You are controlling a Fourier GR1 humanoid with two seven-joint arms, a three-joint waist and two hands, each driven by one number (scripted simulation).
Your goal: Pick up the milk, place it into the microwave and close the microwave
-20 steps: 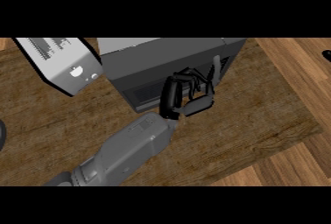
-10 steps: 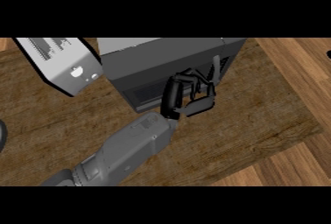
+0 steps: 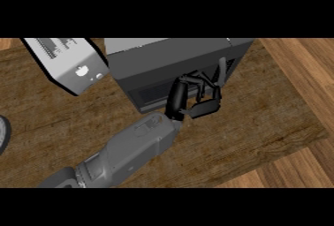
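While your left hand (image 3: 189, 99) is curling narrow at frame centre — holding nothing visible — it's touching the microwave (image 3: 171, 66) front.

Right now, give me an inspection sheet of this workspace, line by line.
Surface: dark wooden counter.
Job's things: dark microwave at the back; milk not seen.
Clutter: light grey panel left of the microwave; dark round rim at the view's left edge.
Hands: left hand at the microwave's front; right hand not in view.
Cables: nothing seen.
Surroundings: lighter wood beyond the counter's right edge.
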